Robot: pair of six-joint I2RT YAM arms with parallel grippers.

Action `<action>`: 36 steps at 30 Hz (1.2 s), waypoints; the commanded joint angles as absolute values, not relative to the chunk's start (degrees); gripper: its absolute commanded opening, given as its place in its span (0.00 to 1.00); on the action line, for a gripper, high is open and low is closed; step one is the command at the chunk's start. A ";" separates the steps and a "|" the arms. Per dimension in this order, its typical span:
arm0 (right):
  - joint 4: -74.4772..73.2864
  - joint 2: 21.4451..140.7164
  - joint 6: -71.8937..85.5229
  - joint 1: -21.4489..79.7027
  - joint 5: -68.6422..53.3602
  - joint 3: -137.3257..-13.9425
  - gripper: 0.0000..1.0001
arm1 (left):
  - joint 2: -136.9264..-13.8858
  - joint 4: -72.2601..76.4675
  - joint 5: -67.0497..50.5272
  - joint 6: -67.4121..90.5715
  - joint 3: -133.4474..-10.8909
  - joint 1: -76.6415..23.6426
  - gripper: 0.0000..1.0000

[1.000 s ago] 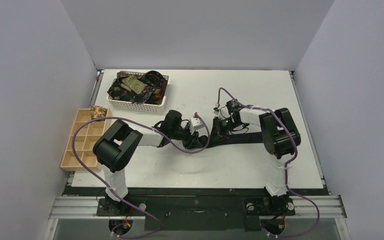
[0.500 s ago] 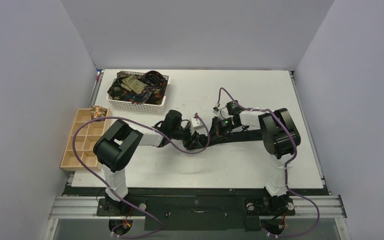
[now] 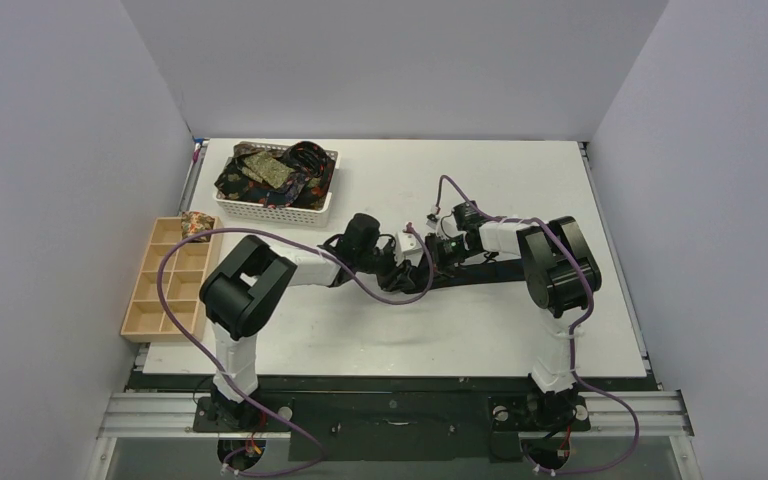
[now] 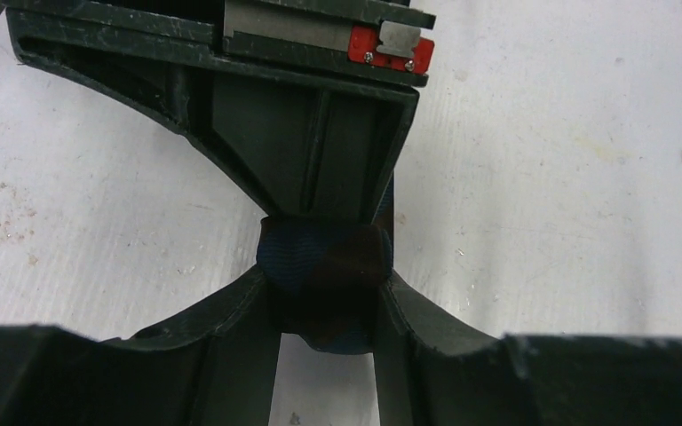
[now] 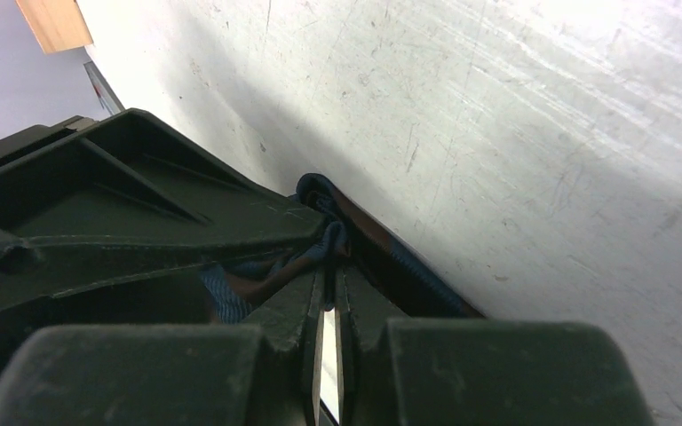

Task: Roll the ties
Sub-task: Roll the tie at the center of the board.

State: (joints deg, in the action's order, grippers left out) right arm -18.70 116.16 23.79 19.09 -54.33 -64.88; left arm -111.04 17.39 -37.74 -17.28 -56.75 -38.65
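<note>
Squeezes the rolled end of a dark blue fabric necktie (image 4: 320, 248) between the left gripper's (image 4: 324, 280) partly parted jaws, centre frame. Pinches the same tie's fold in the right gripper (image 5: 330, 253), jaws almost together. Underneath, scuffed white table (image 3: 480, 190); upper left, white lattice plastic basket (image 3: 322, 207) of patterned ties (image 3: 265, 172); left edge, pale wooden compartment tray (image 3: 150, 315); grey walls (image 3: 390, 60) around.

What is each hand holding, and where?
Both hold the dark tie: left hand around its rolled end, right hand pinching a fold of fabric.
</note>
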 commanded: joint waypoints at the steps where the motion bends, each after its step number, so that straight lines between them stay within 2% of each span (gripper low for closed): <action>1: -15.86 120.74 20.18 21.16 -44.23 -63.57 0.00 | -116.63 12.87 -33.39 -21.17 -61.03 -42.17 0.33; 4: -16.02 120.02 19.96 21.22 -45.69 -63.24 0.00 | -118.79 9.65 -31.87 -21.27 -60.87 -42.45 0.31; 10: -17.43 116.80 19.34 21.01 -48.65 -63.26 0.00 | -119.61 5.96 -28.50 -23.03 -58.37 -42.64 0.22; 11: -17.94 116.32 19.25 20.57 -49.11 -63.49 0.02 | -120.28 3.82 -26.42 -22.90 -58.98 -43.35 0.21; 15: -24.30 112.69 17.13 18.02 -51.64 -65.72 0.20 | -121.33 -3.83 -22.10 -24.91 -61.04 -44.68 0.18; 19: -29.02 110.02 15.84 15.56 -54.81 -65.06 0.30 | -121.95 -8.56 -20.42 -25.19 -62.43 -46.21 0.16; 27: -43.68 109.83 5.39 9.23 -57.18 -69.64 0.33 | -125.85 -15.29 -18.56 -25.75 -66.50 -47.37 0.15; 32: -45.44 106.78 3.38 8.59 -59.49 -70.10 0.41 | -126.68 -17.04 -19.15 -25.92 -67.71 -47.46 0.15; 36: -43.06 106.77 4.91 10.84 -58.72 -70.96 0.42 | -127.05 -17.41 -19.65 -25.99 -68.21 -47.56 0.15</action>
State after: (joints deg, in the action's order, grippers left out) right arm -43.83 110.34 6.04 8.64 -56.18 -68.29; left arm -118.61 0.01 -26.13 -24.27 -72.66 -46.57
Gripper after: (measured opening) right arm 0.417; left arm 0.312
